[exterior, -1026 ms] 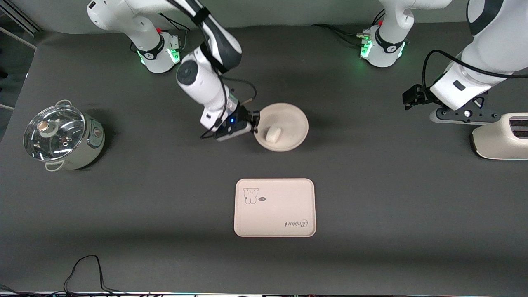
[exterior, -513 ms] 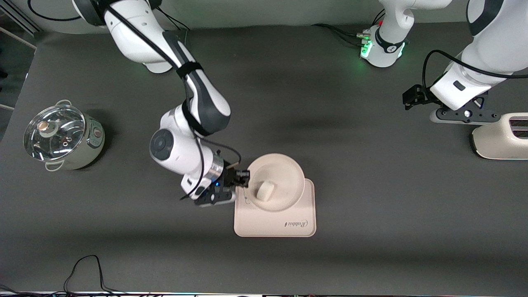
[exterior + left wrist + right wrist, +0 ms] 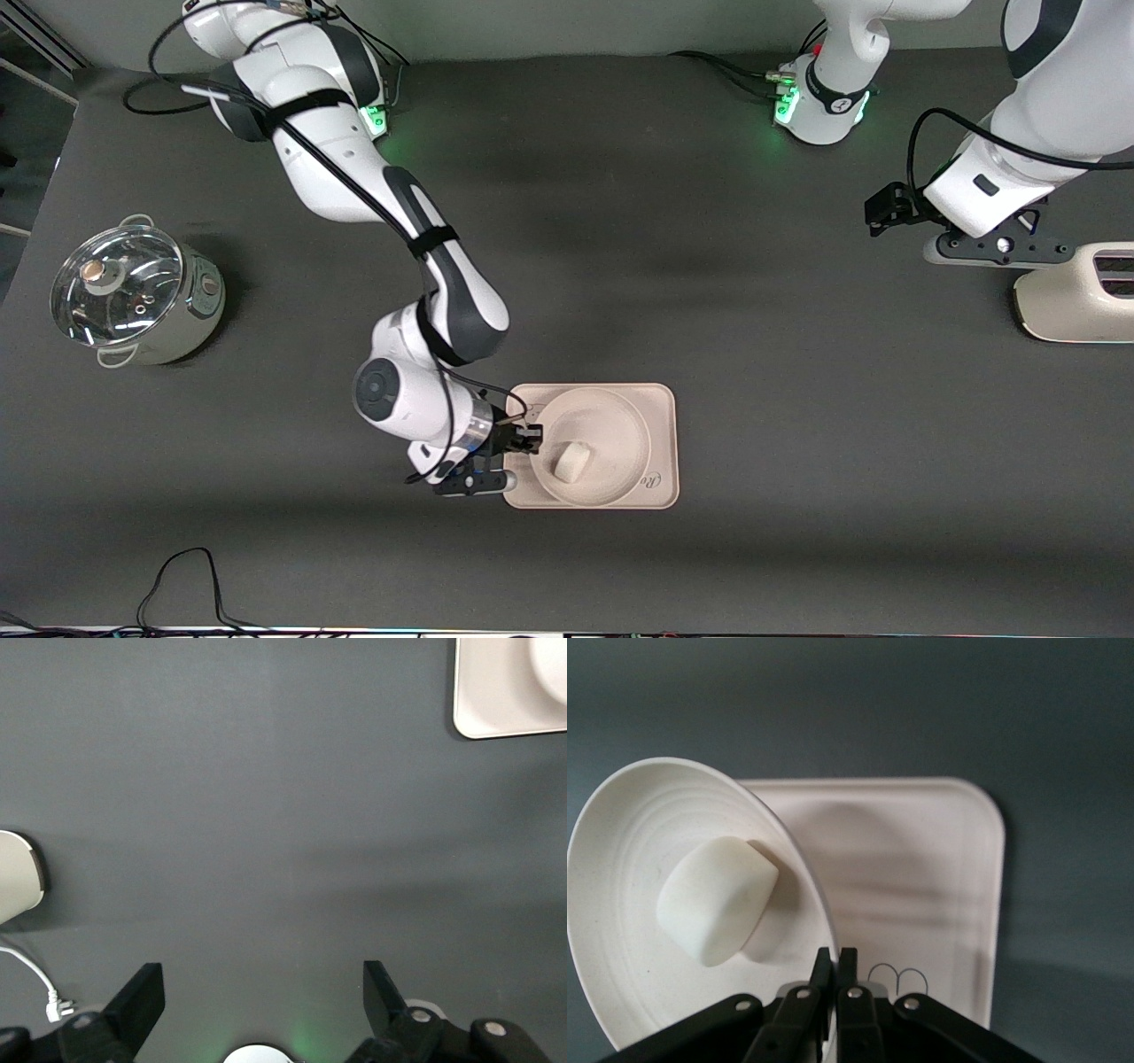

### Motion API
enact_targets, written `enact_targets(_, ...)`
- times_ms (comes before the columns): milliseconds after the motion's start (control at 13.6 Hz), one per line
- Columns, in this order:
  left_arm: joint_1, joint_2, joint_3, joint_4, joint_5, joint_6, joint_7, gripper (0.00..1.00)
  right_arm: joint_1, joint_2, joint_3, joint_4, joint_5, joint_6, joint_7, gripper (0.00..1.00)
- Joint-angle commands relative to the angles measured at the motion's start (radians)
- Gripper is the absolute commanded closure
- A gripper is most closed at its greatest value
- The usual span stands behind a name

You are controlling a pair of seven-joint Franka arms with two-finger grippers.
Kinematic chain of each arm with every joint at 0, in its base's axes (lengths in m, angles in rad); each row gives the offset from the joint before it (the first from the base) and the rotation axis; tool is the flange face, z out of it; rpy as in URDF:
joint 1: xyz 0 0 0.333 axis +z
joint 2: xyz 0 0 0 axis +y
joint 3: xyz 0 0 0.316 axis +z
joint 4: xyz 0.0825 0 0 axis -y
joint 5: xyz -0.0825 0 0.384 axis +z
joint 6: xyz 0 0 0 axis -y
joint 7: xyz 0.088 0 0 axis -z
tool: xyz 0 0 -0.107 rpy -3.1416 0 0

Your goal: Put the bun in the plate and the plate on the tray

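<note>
The round cream plate sits within the outline of the beige tray, covering most of it. Whether it rests on the tray or hangs just above it I cannot tell. The small white bun lies in the plate. My right gripper is shut on the plate's rim at the side toward the right arm's end. In the right wrist view the fingers pinch the rim of the plate, with the bun inside and the tray beneath. My left gripper waits open over bare table.
A cream pot with a glass lid stands toward the right arm's end. A cream toaster stands toward the left arm's end, just beside the left gripper. A black cable lies near the table's front edge.
The right arm has carried the plate with the bun from the table's middle toward the front camera and down onto the tray's outline. The left arm has not moved.
</note>
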Motion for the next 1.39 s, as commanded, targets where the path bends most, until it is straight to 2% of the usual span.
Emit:
enact_targets(0,-0.006,-0.008,0.003,-0.014,-0.003,0.017,-0.014,0.0,-0.003,0.053,0.006,0.058,0.043,-0.001,0.021,1.0)
enact_targets(293,-0.007,-0.003,0.003,-0.018,-0.003,0.02,-0.014,0.0,-0.003,0.067,0.006,0.047,0.049,0.0,0.021,1.0)
enact_targets(366,-0.007,-0.003,0.003,-0.018,0.01,0.014,-0.005,0.0,-0.003,0.067,0.006,0.047,0.052,0.0,0.023,0.67)
enact_targets(440,-0.004,-0.003,0.003,-0.018,0.012,0.011,0.001,0.0,-0.003,0.066,0.006,0.047,0.052,0.0,0.024,0.02)
enact_targets(586,-0.004,-0.003,0.003,-0.017,0.012,0.014,0.0,0.0,-0.003,0.047,0.006,0.047,0.051,-0.004,0.076,0.0)
enact_targets(733,0.001,-0.003,0.003,-0.015,0.012,0.02,-0.009,0.0,-0.003,-0.024,0.003,0.017,0.052,-0.045,0.093,0.0)
enact_targets(1026,0.002,0.009,0.008,0.003,0.021,0.023,-0.009,0.0,-0.013,-0.337,-0.006,-0.242,0.051,-0.142,0.092,0.0)
enact_targets(1173,0.017,0.035,0.012,0.035,0.027,0.021,-0.023,0.0,-0.026,-0.547,-0.011,-0.433,0.022,-0.185,0.089,0.0)
enact_targets(1319,0.054,0.045,0.009,0.052,0.026,0.024,-0.081,0.0,-0.065,-0.774,-0.006,-0.627,-0.128,-0.2,0.09,0.0)
